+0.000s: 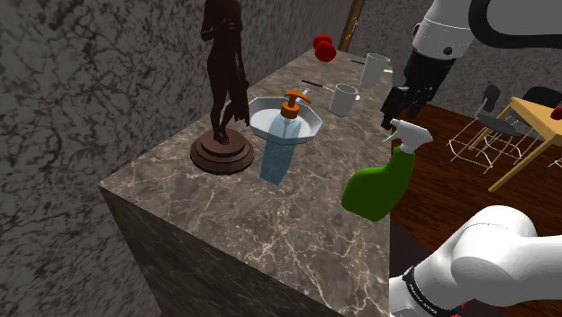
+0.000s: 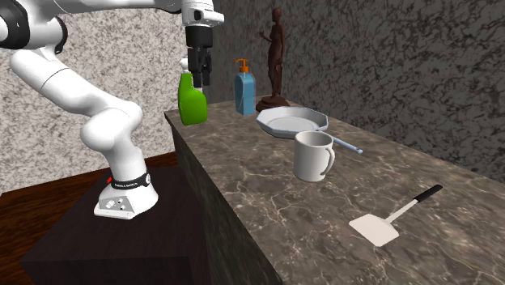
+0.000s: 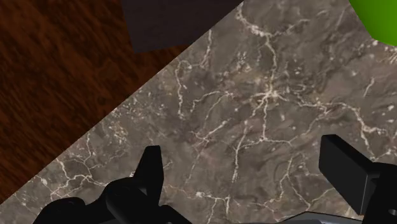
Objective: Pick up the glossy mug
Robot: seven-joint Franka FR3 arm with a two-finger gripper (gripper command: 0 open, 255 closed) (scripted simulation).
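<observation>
Two pale mugs stand on the marble counter (image 1: 297,225) at its far end in the shoulder view. The nearer is a white mug (image 1: 344,99); the farther is a greyer, shinier mug (image 1: 374,67). One white mug (image 2: 313,155) with its handle to the right stands mid-counter in the second exterior view. My black gripper (image 1: 394,110) hangs over the counter's edge, just past the green spray bottle (image 1: 378,185), short of both mugs. It (image 2: 199,77) points downward. In the wrist view the gripper (image 3: 245,149) is open, with bare marble and nothing else between its fingers.
A dark statue (image 1: 222,90), a white octagonal dish (image 1: 311,122) and a blue soap dispenser (image 1: 281,144) crowd the counter's middle. A white spatula (image 2: 388,220) lies beyond the mug. A red object (image 1: 324,47) sits at the far end. Wooden floor (image 3: 57,76) lies beside the counter.
</observation>
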